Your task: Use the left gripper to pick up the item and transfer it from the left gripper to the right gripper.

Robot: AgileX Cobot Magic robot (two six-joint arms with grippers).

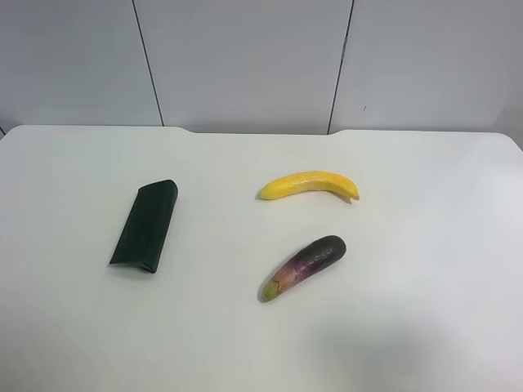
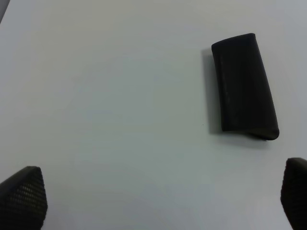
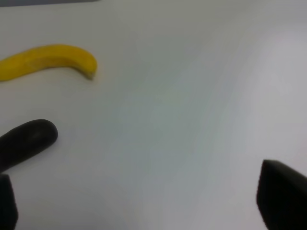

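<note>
Item (image 1: 145, 226) lies flat on the table (image 1: 425, 327), well apart from the banana (image 1: 310, 184), at the exterior view's left of it. Nothing touches it, so it was likely set clear for jaws to straddle its narrow width. Eggplant (image 1: 304, 266) lies near the banana, on the camera's side. Left gripper (image 2: 158, 194) hangs wide and empty, with the item ahead. Right gripper (image 3: 144, 196), also wide and empty, hangs high above the table, probably placed for the handover. No brand, label or writing shows.

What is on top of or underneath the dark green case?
Nothing rests on the dark case; it lies on the white table. Whatever is beneath it is covered.
</note>
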